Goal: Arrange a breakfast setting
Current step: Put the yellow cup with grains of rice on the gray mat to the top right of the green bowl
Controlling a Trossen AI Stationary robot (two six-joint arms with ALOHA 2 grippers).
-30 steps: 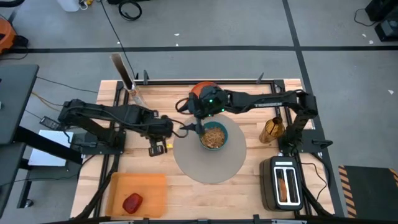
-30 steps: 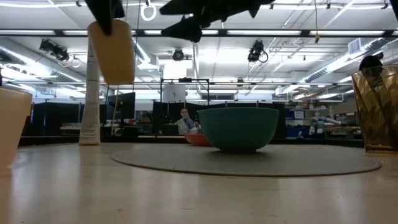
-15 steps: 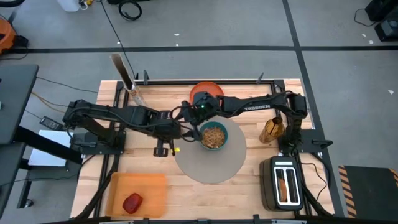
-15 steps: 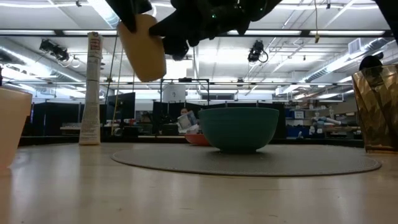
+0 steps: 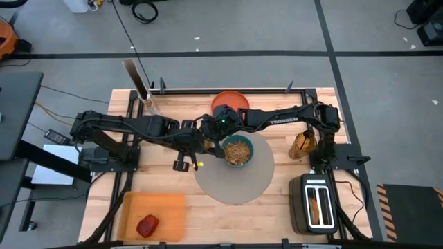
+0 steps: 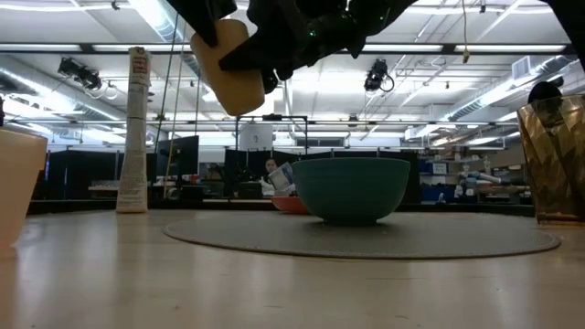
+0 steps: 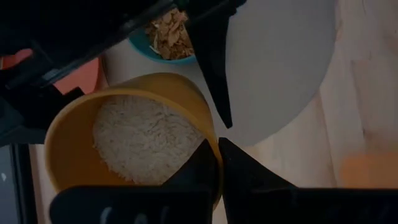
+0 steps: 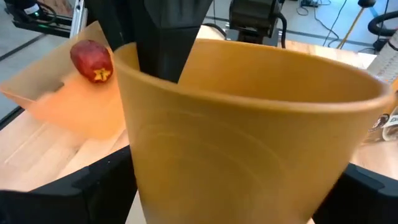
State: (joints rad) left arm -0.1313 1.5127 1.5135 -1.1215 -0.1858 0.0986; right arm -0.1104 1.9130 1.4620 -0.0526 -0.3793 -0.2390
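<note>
Left tool [image 5: 197, 146]: over the left edge of the mat, pinching the rim of the small yellow cup [image 7: 134, 140]; one finger [image 7: 205, 168] sits inside the rim, the other outside.
Small yellow cup: held in the air above the counter, just left of the teal bowl; in the low view it hangs tilted, higher than the bowl's rim [image 6: 228, 66]; holds pale white grains.
Right tool [image 5: 208, 133]: reaches across from the right and meets the left tool at the cup; its fingers stand either side of the cup wall [image 8: 249, 130]; cannot tell whether they press on it.
Teal bowl [image 5: 237, 151]: on the large round grey mat [image 5: 235, 183], toward the mat's far half; filled with brown cereal flakes; just right of both tools.
Orange plate [image 5: 228, 102]: beyond the mat on the far side of the counter, partly under the right arm.
Red apple [image 5: 147, 225]: in an orange tray at the counter's near left corner, well apart from the tools.
Toast slice [image 5: 315, 206]: standing in a slot of the black-and-silver toaster [image 5: 314, 204], near right corner.
Amber glass [image 5: 302, 144]: right of the mat, beside the right arm's base.
Counter [image 5: 277, 207]: light wood planks, framed by dark rails.
Room: grey floor with dark lines; low view shows ceiling strip lights and equipment racks beyond the counter.
</note>
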